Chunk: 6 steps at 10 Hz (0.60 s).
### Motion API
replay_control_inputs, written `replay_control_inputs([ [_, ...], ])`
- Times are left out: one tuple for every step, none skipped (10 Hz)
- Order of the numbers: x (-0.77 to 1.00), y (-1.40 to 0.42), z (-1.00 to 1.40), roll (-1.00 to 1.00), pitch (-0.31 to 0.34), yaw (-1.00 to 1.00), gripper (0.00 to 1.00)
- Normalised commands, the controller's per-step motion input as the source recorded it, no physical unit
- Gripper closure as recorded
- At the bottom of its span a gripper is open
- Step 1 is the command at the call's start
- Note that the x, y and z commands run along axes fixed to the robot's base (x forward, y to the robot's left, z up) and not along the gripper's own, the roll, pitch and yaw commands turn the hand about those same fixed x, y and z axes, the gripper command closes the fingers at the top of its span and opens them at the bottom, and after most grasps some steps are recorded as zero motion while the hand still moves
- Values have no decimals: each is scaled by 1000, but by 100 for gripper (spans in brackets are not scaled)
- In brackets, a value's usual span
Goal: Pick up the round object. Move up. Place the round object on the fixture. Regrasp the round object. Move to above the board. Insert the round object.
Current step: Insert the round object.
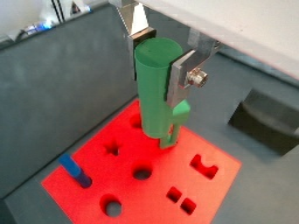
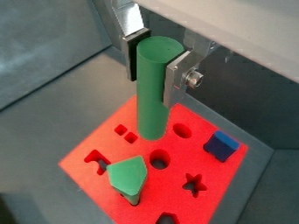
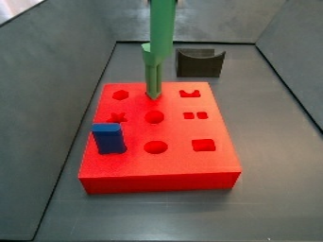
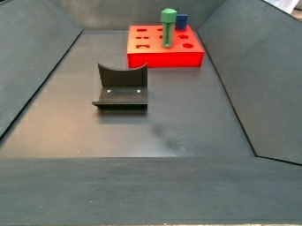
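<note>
The pincer [image 2: 156,54] clamps one round object [image 2: 153,87] upright over the one nine-holed board [image 2: 105,147].

A lab test rig: dark walled bin [image 4: 48,79], red board [image 3: 158,142].

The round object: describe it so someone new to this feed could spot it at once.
Find the big red board with cut-out holes. Upright over it, clamped in the tool's silver fingers, is the round object, a tall dull-green cylinder. Smooth sides and a flat round top set it apart from the shorter angular-topped green peg and the blue block.
</note>
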Motion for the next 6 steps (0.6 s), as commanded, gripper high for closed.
replay_control_inputs([
  [0,0,-846,-107,-116,-91,100],
  [0,0,-837,-93,-136,-86,100],
  [-157,-37,-786,0,-204,-66,100],
  [-226,-89,-703,0,-290,-34,100],
  [-200,-109,-686,19,-299,-9,100],
  [-266,-149,-629,94,-294,0,100],
])
